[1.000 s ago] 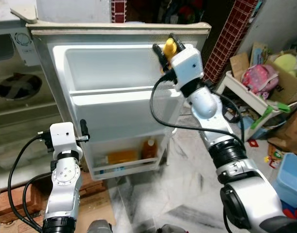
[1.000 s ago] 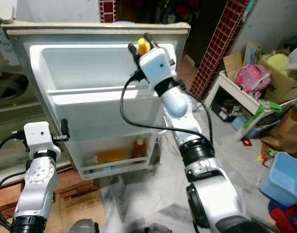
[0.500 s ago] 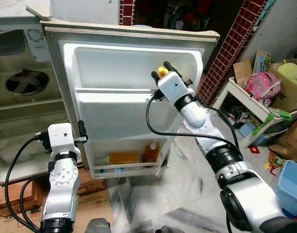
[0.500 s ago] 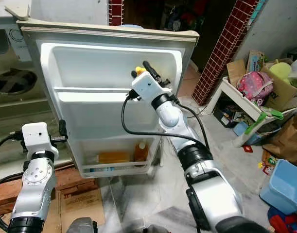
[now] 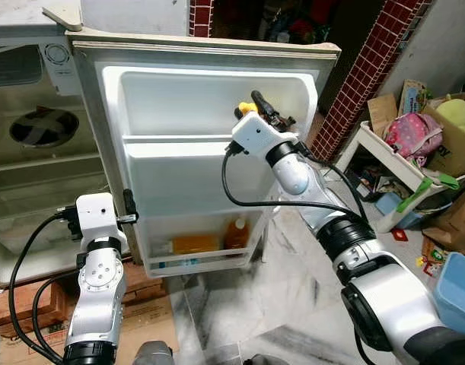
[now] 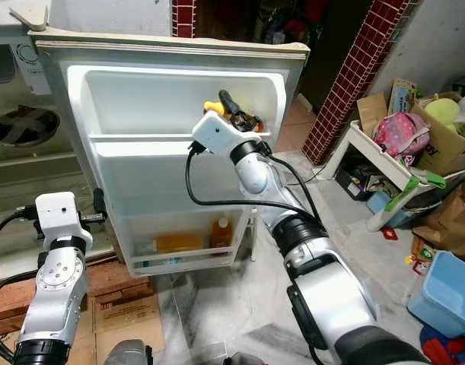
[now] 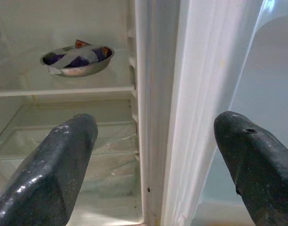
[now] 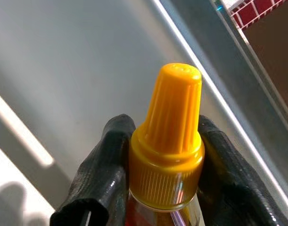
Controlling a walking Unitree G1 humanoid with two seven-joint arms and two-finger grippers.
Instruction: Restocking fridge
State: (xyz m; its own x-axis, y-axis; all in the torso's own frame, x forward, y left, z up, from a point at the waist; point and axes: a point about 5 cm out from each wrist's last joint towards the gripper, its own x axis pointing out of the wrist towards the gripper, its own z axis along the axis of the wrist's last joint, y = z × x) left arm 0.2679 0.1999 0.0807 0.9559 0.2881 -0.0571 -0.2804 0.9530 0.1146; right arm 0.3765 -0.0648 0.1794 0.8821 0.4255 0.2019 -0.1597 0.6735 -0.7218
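Right claw (image 5: 250,108) is up at the top shelf (image 5: 209,140) of the open fridge door (image 5: 179,175), and it holds a bottle with a yellow cap (image 8: 166,141). Its two black fingers (image 8: 100,174) squeeze the bottle just under the cap, one on each side. The bottle is tipped over, with its cap pointing into the top shelf, close to the white back wall of the door. It does not look set down yet. Left claw (image 7: 151,174) is down low by the edge of the door. Its fingers are spread wide, one on each side of the door edge, and they hold nothing. Past it, a metal bowl (image 7: 78,59) sits on a rack inside the fridge. One orange bottle (image 5: 234,233) already stands in the bottom shelf of the door. What could go wrong? The bottle is leaning, so if the right claw lets go now it could fall on its side. It could also bump the shelf rail and slip out onto the floor. The door might swing too, because nothing grips it.
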